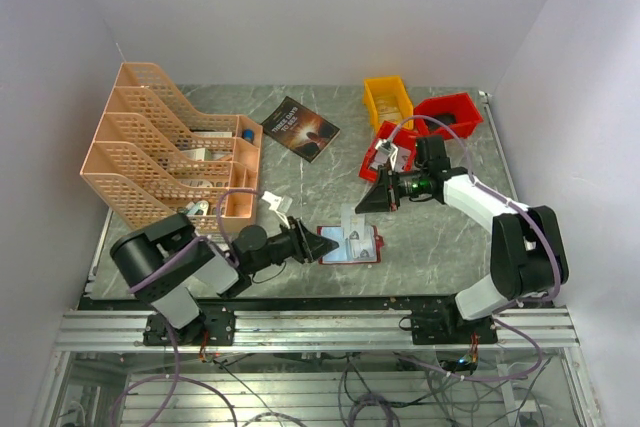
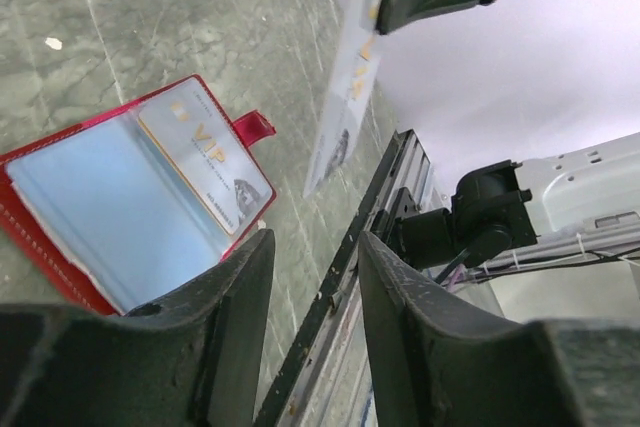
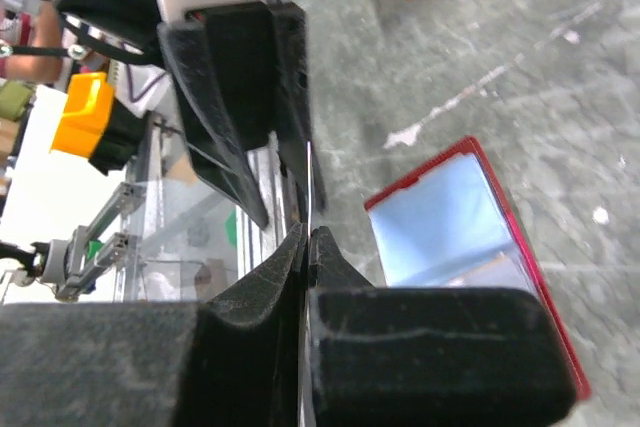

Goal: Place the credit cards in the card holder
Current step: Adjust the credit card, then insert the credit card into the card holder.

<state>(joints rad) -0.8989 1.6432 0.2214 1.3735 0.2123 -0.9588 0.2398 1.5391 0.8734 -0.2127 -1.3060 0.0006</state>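
The card holder (image 1: pixel 352 246) lies open on the table, dark red with pale clear pockets (image 2: pixel 110 217). A white credit card (image 2: pixel 205 162) with gold lettering sits in one pocket. A white credit card (image 2: pixel 345 87) hangs upright above the holder's far edge, and in the right wrist view it shows edge-on (image 3: pixel 310 192). My right gripper (image 3: pixel 308 237) is shut on this card's top edge and also shows in the top view (image 1: pixel 363 204). My left gripper (image 2: pixel 315 247) is open with nothing between its fingers, just left of the holder (image 1: pixel 328 244) and near the hanging card.
Orange file racks (image 1: pixel 165 147) fill the left side. A dark book (image 1: pixel 300 128) lies at the back centre. A yellow bin (image 1: pixel 388 100) and red bins (image 1: pixel 450 114) stand at the back right. A metal rail (image 2: pixel 350 247) runs along the near table edge.
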